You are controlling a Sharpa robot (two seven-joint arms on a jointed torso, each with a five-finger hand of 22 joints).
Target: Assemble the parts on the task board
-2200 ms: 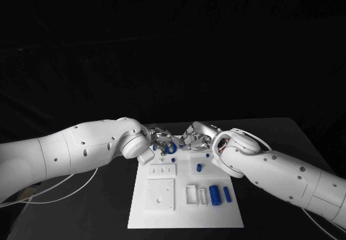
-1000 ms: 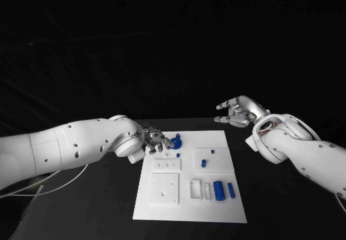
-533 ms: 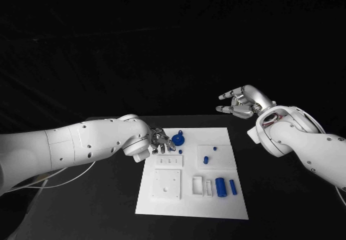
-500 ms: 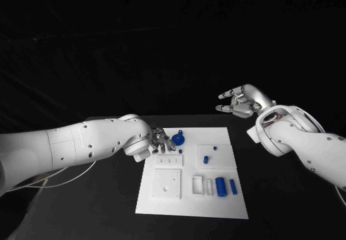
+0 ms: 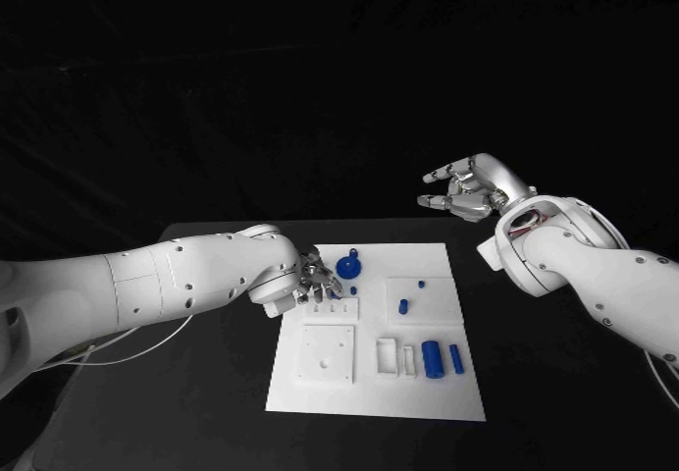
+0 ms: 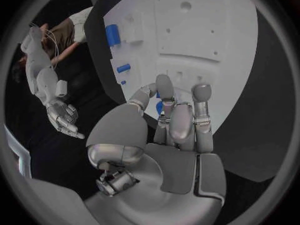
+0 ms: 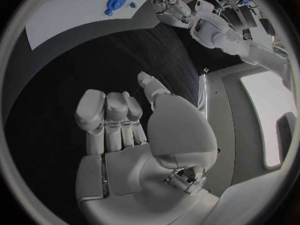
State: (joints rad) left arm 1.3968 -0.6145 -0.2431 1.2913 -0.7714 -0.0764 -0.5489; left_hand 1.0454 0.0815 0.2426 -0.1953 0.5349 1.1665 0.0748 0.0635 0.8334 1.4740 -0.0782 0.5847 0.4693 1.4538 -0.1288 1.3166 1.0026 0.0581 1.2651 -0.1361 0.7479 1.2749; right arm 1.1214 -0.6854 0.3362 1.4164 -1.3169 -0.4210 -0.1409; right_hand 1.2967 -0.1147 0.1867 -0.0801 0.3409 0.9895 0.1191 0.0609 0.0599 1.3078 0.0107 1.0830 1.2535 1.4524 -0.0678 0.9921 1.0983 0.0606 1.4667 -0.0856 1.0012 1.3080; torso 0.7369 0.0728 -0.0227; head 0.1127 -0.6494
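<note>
White task board [image 5: 425, 392], flat plate lying mid-table on the black table [image 5: 212, 392]; judged rigid, with moulded recesses to receive parts. Left hand [image 5: 314, 283]: at the board's far left corner, fingers curled down over the board itself; the left wrist view shows a bit of blue between the fingers [image 6: 180, 120], but whether it is gripped I cannot tell. Blue round part [image 5: 349, 266]: disc with a small tab, on the board just beside the left hand; judged light, hard plastic, likely smooth and apt to slip, best pinched across its rim or by the tab. Small blue peg [image 5: 403, 305]: mid-board; tiny, light, needs a fingertip pinch along its sides. Large blue cylinder [image 5: 435, 360] and slimmer blue cylinder [image 5: 455, 357]: lying side by side toward the board's near right; stiff, liable to roll, best taken across the middle of the barrel. Right hand [image 5: 467, 188]: raised well clear of the board beyond its far right corner, fingers loosely spread, holding nothing.
</note>
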